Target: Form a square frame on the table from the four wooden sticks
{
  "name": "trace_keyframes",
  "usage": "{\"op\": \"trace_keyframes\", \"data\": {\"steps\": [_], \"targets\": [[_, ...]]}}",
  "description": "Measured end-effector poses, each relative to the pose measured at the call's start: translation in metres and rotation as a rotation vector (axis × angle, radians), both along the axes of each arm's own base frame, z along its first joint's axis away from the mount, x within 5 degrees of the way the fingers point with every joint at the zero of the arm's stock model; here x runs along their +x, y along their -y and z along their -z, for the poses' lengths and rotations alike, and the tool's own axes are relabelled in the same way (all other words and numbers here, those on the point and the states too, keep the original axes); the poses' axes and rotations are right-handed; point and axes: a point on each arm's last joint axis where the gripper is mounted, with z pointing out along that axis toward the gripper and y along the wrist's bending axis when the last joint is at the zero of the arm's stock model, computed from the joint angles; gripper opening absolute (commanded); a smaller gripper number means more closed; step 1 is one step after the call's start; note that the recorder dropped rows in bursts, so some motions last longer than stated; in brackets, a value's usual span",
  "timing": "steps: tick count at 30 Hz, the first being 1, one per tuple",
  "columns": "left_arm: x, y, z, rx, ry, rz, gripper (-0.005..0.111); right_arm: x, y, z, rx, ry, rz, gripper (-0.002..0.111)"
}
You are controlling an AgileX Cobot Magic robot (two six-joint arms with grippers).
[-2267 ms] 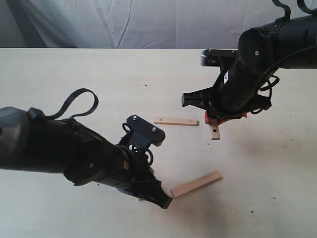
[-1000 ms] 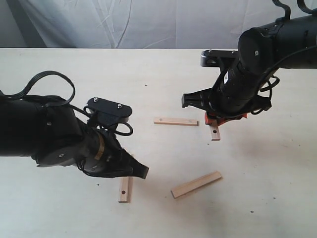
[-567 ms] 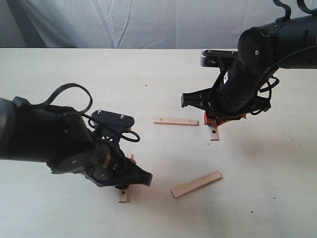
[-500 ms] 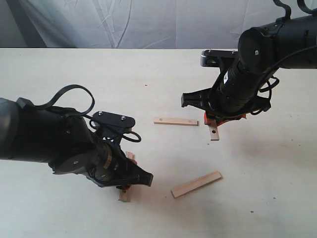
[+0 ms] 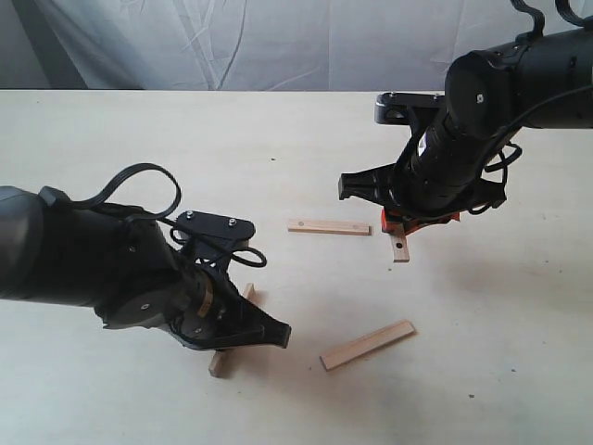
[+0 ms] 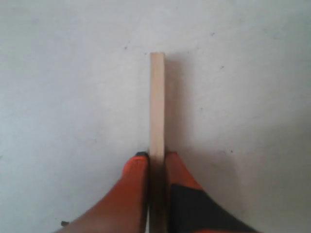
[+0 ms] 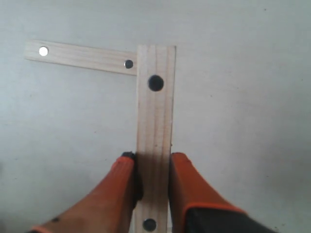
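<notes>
Four light-tan wooden sticks are on or above the pale table (image 5: 139, 148). My left gripper (image 5: 232, 332) is shut on one stick (image 5: 219, 362) at the front left. In the left wrist view this stick (image 6: 157, 97) shows edge-on, running out from between the orange fingers (image 6: 136, 170). My right gripper (image 5: 399, 228) is shut on a second stick (image 5: 399, 248) at the right. Its free end with a dark hole (image 7: 155, 82) is held in the air near the end of a third stick (image 7: 80, 56). That third stick (image 5: 328, 226) lies flat. The fourth (image 5: 368, 344) lies diagonally at the front.
A pale wrinkled cloth (image 5: 278, 42) hangs behind the table's far edge. The bulky black left arm (image 5: 83, 278) covers the front left of the table, and the right arm (image 5: 500, 102) hangs over the back right.
My left gripper moved left from the diagonal stick, came down over the front-left stick and shut on it; that stick has now tilted. The right gripper barely moved.
</notes>
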Motion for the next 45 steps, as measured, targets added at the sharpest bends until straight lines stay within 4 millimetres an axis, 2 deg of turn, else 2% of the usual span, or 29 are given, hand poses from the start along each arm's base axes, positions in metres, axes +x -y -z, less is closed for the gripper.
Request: {"op": "trace_keyframes", "data": {"steps": [6,8,12,15,22,24,26,27,32,37,40,45], "targets": [[0.0,0.0,0.0,0.002,0.0,0.002,0.001,0.0,0.0,0.0,0.0,0.0,0.0,0.0],[0.0,0.0,-0.006,-0.011,0.017,0.003,0.01,0.0,0.0,0.0,0.0,0.0,0.0,0.0],[0.0,-0.001,-0.014,-0.013,0.047,0.025,0.044,0.0,0.0,0.0,-0.002,-0.003,0.0,0.0],[0.0,-0.002,-0.014,-0.005,0.048,0.032,0.049,0.0,0.0,0.0,-0.003,-0.005,0.0,0.0],[0.001,-0.002,-0.013,0.017,0.057,0.058,0.049,-0.001,0.0,0.0,-0.002,-0.008,0.001,0.0],[0.0,-0.003,-0.005,0.045,0.033,0.062,0.047,-0.001,0.0,0.0,-0.002,-0.008,0.001,0.0],[0.0,-0.004,0.001,0.07,0.006,0.06,0.038,-0.001,0.001,0.001,-0.007,-0.017,0.001,0.0],[0.0,-0.004,0.002,0.071,0.004,0.059,0.029,-0.002,0.001,0.001,-0.008,-0.019,0.001,0.0],[0.001,-0.003,0.002,0.067,0.026,0.085,0.0,-0.002,0.001,0.001,-0.007,-0.024,0.001,0.0],[0.004,-0.002,0.001,0.06,0.048,0.102,0.0,-0.007,-0.009,0.003,-0.009,-0.028,-0.03,0.0],[0.016,-0.003,-0.005,0.046,0.073,0.079,0.0,-0.008,-0.017,0.009,0.004,-0.018,-0.044,0.0],[0.038,-0.011,-0.017,0.001,0.098,-0.023,0.0,-0.003,-0.022,0.03,-0.004,-0.045,-0.041,0.0]]}}
